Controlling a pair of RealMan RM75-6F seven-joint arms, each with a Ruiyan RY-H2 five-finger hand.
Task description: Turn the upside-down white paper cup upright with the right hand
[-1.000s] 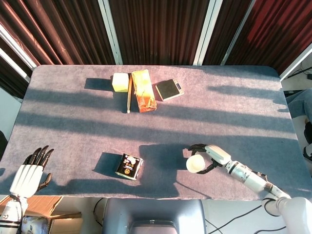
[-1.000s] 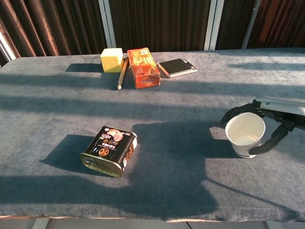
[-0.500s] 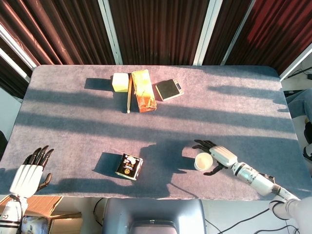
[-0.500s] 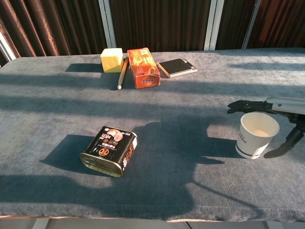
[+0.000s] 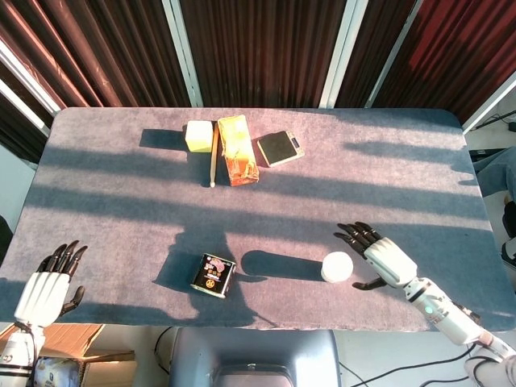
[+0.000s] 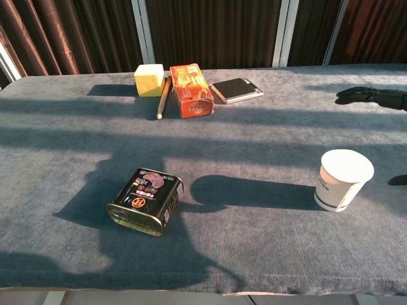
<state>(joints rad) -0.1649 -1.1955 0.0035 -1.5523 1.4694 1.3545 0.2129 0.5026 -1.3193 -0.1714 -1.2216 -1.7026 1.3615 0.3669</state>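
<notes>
The white paper cup stands upright on the grey table, mouth up, near the front right; the chest view shows it with its rim on top. My right hand is just to the right of the cup, fingers spread, not touching it. In the chest view only its dark fingertips show at the right edge. My left hand hovers over the table's front left corner, fingers spread and holding nothing.
A black tin lies left of the cup. At the back stand a yellow block, a wooden stick, an orange box and a flat black device.
My right hand has let go of the cup and drawn away to the right. The cup now stands upright on the table by itself. The left hand has not moved.
</notes>
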